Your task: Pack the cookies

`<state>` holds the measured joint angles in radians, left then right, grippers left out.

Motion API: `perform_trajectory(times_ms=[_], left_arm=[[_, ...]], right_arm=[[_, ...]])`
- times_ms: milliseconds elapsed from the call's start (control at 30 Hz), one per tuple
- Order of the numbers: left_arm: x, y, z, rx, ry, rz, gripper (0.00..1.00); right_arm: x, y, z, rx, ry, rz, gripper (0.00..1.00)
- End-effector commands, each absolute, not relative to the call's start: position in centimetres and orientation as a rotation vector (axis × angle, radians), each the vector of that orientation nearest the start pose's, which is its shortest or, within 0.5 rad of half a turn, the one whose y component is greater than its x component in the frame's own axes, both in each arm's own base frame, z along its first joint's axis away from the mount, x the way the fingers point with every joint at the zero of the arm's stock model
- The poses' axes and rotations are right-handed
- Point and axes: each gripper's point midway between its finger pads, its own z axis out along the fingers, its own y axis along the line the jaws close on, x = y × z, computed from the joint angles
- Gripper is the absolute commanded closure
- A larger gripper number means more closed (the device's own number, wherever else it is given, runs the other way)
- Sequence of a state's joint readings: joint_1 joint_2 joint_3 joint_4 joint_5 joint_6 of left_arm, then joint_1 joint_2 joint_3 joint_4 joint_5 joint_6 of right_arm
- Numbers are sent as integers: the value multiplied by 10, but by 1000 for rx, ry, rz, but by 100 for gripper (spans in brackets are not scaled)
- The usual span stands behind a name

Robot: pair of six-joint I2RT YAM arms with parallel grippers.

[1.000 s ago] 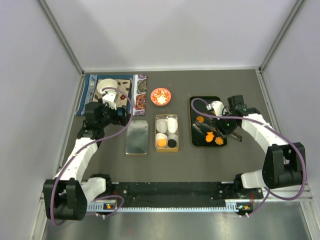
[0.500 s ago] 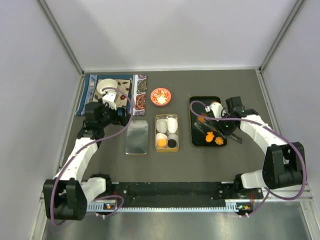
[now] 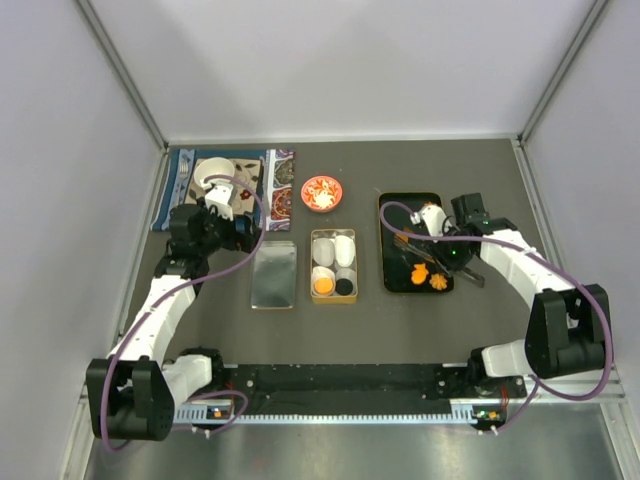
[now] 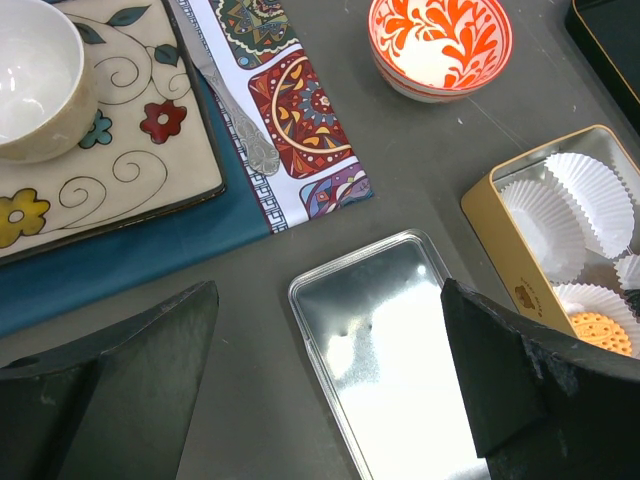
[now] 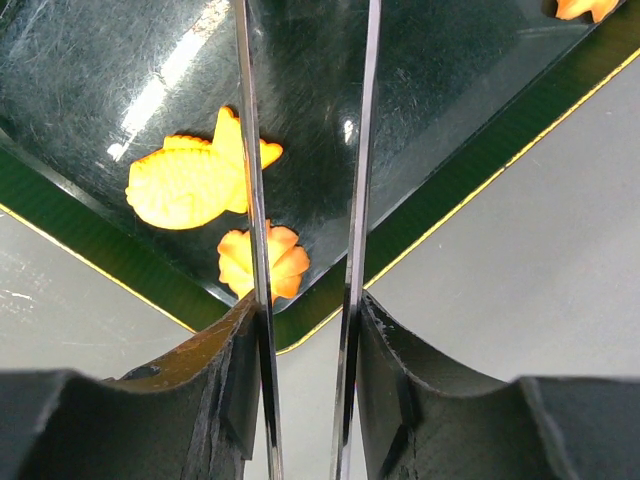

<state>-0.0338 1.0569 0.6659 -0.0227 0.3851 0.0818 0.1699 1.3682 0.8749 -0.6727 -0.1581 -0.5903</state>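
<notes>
The fish-shaped cookie (image 5: 195,180) and the flower cookie (image 5: 265,262) lie on the black tray (image 5: 470,165), both left of centre in the right wrist view. The fish's long axis runs crosswise to the metal tongs (image 5: 362,150). The right gripper (image 5: 305,312), the nearer one, squeezes those tongs. Their blades stand a narrow gap apart over bare tray, the left blade crossing the fish's tail and the flower's middle, so the tongs likely need to shift left. The left gripper (image 4: 330,300), spread wide, hovers over the tin lid (image 4: 390,370), beside the gold tin (image 4: 490,230) and its paper cups (image 4: 590,200).
</notes>
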Motion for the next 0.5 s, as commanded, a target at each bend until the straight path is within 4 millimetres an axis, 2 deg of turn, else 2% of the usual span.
perform_trajectory(times_ms=[0, 167, 467], left_arm=[[343, -78, 183, 387, 1892, -352, 1], [343, -77, 183, 386, 1891, -348, 1], [343, -77, 184, 386, 1891, -352, 1]], right_arm=[[287, 59, 88, -1018, 2410, 75, 74], [291, 62, 105, -1000, 2381, 80, 78], [293, 67, 137, -968, 2322, 103, 79]])
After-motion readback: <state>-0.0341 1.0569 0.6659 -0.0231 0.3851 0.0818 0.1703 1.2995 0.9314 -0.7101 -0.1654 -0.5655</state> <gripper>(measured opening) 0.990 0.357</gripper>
